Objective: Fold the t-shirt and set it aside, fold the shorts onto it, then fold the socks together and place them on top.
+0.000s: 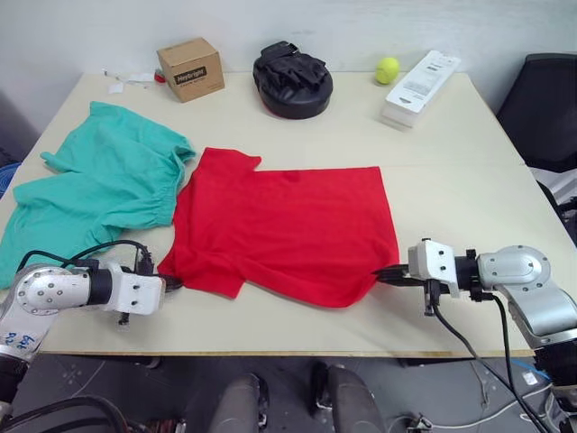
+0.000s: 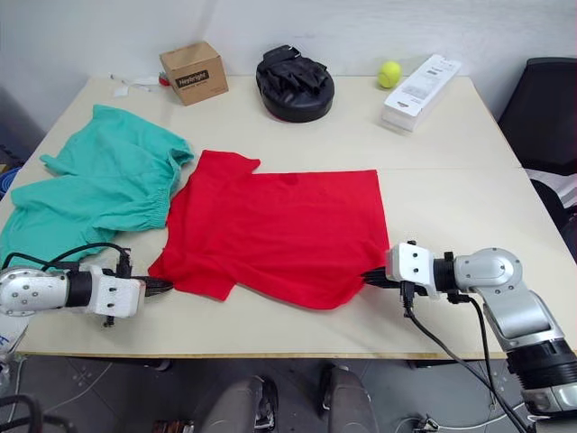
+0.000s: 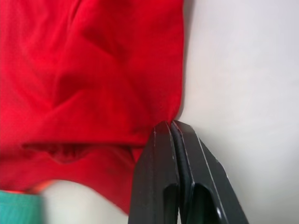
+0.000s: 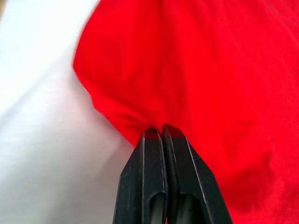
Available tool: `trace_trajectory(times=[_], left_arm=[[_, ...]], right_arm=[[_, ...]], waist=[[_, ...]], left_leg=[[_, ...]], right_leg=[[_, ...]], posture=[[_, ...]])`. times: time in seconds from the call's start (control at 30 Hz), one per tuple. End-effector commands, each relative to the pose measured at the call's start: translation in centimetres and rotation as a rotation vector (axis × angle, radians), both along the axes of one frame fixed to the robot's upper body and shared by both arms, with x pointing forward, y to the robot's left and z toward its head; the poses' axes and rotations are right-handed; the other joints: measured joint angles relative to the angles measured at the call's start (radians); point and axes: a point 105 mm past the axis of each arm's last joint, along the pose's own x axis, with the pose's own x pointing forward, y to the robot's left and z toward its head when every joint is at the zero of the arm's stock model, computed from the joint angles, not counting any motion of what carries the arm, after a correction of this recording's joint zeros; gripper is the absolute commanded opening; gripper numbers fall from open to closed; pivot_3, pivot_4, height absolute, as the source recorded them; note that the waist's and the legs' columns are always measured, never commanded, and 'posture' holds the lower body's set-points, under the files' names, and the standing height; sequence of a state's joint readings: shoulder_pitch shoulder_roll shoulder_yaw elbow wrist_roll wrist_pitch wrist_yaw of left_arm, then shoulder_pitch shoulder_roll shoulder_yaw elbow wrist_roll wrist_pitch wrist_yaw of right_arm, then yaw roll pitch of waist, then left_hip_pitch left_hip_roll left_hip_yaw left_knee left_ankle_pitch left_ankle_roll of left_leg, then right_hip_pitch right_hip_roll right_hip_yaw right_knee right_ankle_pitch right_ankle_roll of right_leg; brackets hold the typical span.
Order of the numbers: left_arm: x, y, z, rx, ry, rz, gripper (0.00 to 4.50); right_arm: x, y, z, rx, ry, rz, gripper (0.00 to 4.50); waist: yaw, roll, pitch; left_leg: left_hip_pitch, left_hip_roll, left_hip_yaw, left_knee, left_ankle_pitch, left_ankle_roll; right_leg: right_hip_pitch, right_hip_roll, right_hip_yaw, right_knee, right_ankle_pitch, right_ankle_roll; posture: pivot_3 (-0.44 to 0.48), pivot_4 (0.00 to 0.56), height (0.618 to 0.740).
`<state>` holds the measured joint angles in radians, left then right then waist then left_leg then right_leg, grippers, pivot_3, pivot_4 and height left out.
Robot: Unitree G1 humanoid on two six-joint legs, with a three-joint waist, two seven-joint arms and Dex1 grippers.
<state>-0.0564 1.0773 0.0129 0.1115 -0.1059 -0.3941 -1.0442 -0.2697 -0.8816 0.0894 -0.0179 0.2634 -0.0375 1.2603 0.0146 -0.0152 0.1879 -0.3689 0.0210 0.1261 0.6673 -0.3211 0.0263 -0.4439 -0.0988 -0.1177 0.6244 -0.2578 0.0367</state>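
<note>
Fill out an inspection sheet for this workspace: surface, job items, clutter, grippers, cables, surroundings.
Surface: pale table, flat, seam line across the middle.
Job items: red t-shirt spread flat near the front edge; teal shorts spread on the robot's left, touching the tee; socks: nothing seen.
Clutter: along the far edge, cardboard box, black round case, tennis ball, white packaged item, small scraps.
Grippers: left gripper shut on the tee's near left corner; right gripper shut on its near right corner.
Cables: black cables loop over the left wrist; another hangs from the right wrist below the table edge.
Surroundings: white wall behind; dark chair on the right.
</note>
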Motion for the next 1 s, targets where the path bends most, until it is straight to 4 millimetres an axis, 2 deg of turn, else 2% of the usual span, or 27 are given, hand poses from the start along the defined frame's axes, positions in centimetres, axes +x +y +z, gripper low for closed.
trace_trajectory(times=[0.03,0.2,0.37,0.57,0.77,1.0], left_arm=[[-2.0,-0.2,0.3,-0.059,0.173,0.022,0.02],[-3.5,-0.4,0.5,-0.094,0.272,0.057,0.02],[-6.5,-0.1,0.1,-0.089,0.484,0.096,0.02],[-8.7,0.7,-0.7,-0.06,0.592,0.119,0.02],[-9.5,0.7,-1.5,-0.093,0.639,0.128,0.02],[-11.8,1.6,-1.8,-0.081,0.749,0.122,0.02]], right_arm=[[-0.5,-0.1,1.5,0.002,-0.021,0.039,0.0],[-1.0,-0.6,1.6,-0.021,0.013,0.064,0.0],[-3.4,-1.3,1.4,-0.067,0.153,0.14,0.0],[-5.5,-1.9,0.7,-0.112,0.263,0.176,0.0],[-6.0,-1.5,-0.3,-0.109,0.277,0.166,0.0],[-6.5,-2.2,-0.8,-0.119,0.295,0.137,0.0]], waist=[[-0.006,0.0,0.0],[-0.015,0.0,0.0],[-0.016,0.0,0.0],[-0.015,0.0,0.0],[-0.014,0.0,0.0],[-0.015,0.0,0.0]], left_leg=[[0.0,0.0,0.0,0.0,0.0,0.0],[-0.001,0.0,0.0,0.0,0.0,0.0],[-0.001,0.0,-0.001,0.0,-0.001,0.0],[-0.001,0.001,-0.001,0.0,-0.002,0.0],[-0.001,0.001,-0.001,0.0,-0.003,0.0],[-0.001,0.002,-0.001,0.0,-0.003,-0.001]], right_leg=[[0.0,0.0,0.0,0.0,0.0,0.0],[0.0,0.001,0.0,-0.001,0.0,0.0],[0.0,0.001,0.0,-0.003,0.0,0.0],[0.0,0.001,0.0,-0.003,0.0,0.0],[0.0,0.001,0.0,-0.003,-0.001,-0.001],[0.0,0.002,0.0,-0.004,-0.001,-0.002]], posture=[[0.0,0.15,0.74],[0.0,0.15,0.74],[0.0,0.15,0.74],[0.0,0.15,0.74],[0.0,0.15,0.74],[0.0,0.15,0.74]])
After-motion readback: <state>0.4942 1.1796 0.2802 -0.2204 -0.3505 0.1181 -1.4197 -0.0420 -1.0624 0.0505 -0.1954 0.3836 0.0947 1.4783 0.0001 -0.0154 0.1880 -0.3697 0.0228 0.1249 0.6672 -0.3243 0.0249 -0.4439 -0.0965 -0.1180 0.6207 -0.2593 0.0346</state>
